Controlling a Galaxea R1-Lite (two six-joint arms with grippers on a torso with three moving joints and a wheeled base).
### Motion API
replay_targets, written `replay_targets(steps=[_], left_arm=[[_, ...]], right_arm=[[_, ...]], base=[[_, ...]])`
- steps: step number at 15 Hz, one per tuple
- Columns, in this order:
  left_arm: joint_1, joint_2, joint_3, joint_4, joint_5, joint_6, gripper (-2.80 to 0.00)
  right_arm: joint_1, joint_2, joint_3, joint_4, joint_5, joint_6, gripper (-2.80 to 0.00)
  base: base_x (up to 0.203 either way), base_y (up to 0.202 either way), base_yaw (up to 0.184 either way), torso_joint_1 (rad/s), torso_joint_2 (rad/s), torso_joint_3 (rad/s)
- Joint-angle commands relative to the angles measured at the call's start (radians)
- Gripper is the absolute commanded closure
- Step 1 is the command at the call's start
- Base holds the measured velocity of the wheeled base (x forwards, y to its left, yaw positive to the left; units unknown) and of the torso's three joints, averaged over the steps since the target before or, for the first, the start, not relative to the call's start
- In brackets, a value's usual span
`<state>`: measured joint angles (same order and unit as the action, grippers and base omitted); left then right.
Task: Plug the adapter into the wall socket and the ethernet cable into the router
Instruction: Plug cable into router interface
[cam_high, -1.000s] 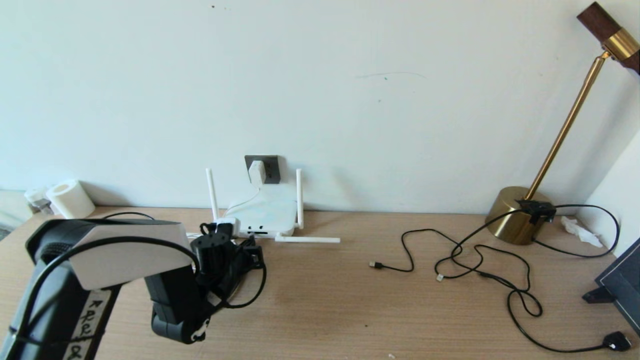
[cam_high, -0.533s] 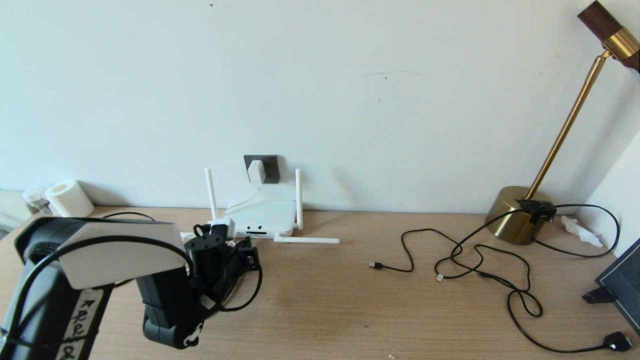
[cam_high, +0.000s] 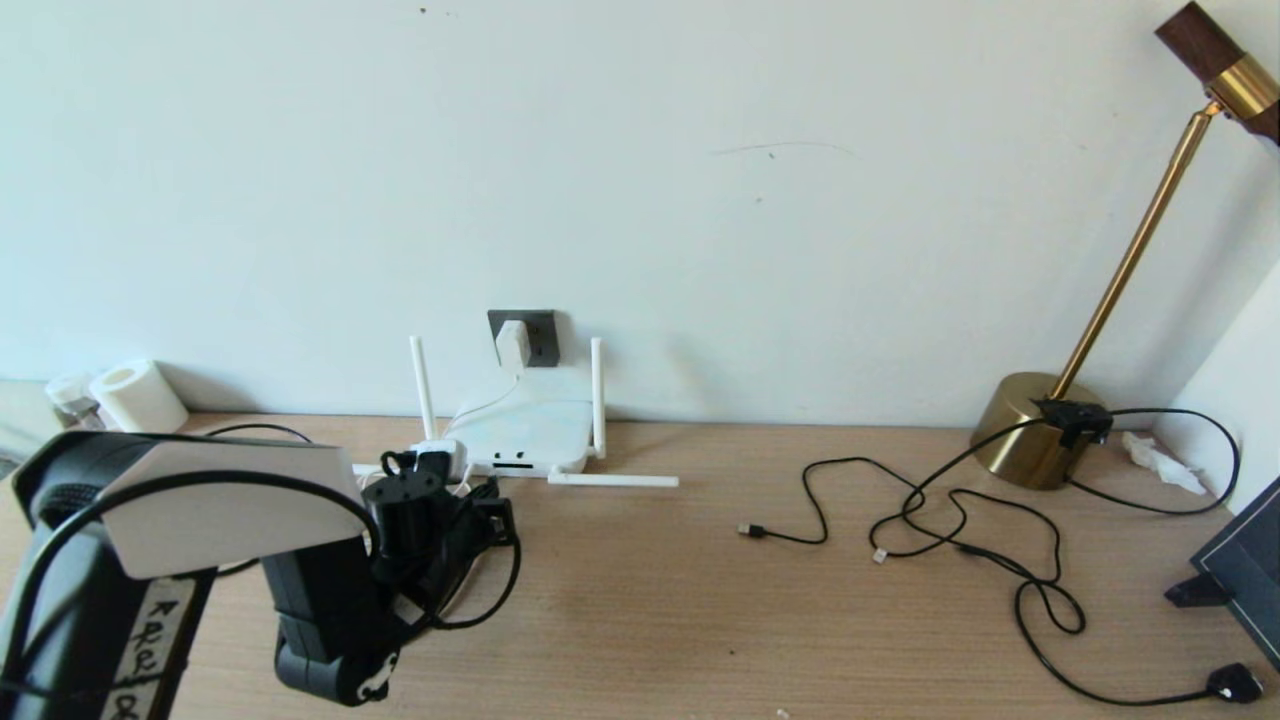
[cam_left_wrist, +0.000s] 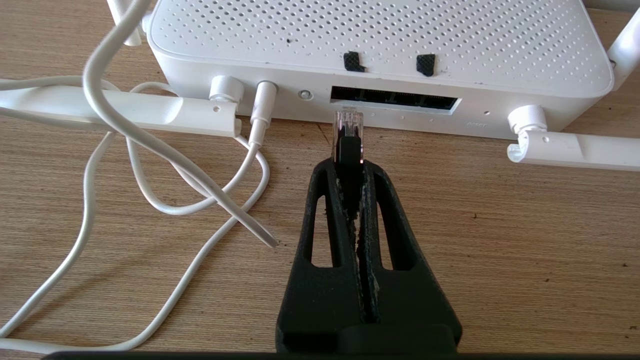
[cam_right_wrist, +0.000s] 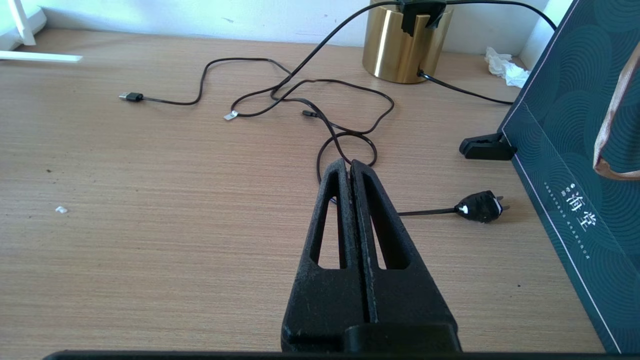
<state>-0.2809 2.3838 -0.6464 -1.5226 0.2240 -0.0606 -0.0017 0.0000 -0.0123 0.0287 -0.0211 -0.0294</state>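
The white adapter (cam_high: 513, 343) sits in the dark grey wall socket (cam_high: 545, 335), and its white cord (cam_left_wrist: 150, 150) loops on the desk to the router's near edge. The white router (cam_high: 525, 430) lies below the socket. My left gripper (cam_left_wrist: 350, 167) is shut on the black ethernet cable; the cable's clear connector (cam_left_wrist: 347, 122) pokes out ahead of the fingertips. It sits just short of the left end of the router's dark port slot (cam_left_wrist: 395, 97). My right gripper (cam_right_wrist: 348, 167) hangs shut and empty over the desk's right side.
Two router antennas lie flat on the desk. Thin black cables (cam_high: 960, 520) sprawl at the right, ending in a black plug (cam_high: 1232, 683). A brass lamp (cam_high: 1030, 430) stands at the back right, a dark box (cam_right_wrist: 575, 125) at the right edge, a paper roll (cam_high: 140, 398) far left.
My left arm has shifted a little to the left and back towards me, still holding the ethernet cable. Nothing else has moved.
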Motion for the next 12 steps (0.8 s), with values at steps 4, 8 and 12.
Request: replay_targets(steps=[4, 8, 12], left_arm=[[0.002, 0.003, -0.007, -0.007, 0.001, -0.001, 0.0], [0.005, 0.005, -0.013, -0.007, -0.004, -0.001, 0.0], [0.008, -0.007, -0.048, 0.051, -0.02, -0.001, 0.0]], right_arm=[[0.0, 0.002, 0.0, 0.0, 0.001, -0.001, 0.0], [0.0, 0.002, 0.0, 0.0, 0.0, -0.001, 0.0], [0.0, 0.002, 0.0, 0.0, 0.0, 0.0, 0.0]], base=[[0.0, 0.0, 0.0, 0.0, 0.0, 0.0], [0.0, 0.0, 0.0, 0.0, 0.0, 0.0], [0.0, 0.0, 0.0, 0.0, 0.0, 0.0]])
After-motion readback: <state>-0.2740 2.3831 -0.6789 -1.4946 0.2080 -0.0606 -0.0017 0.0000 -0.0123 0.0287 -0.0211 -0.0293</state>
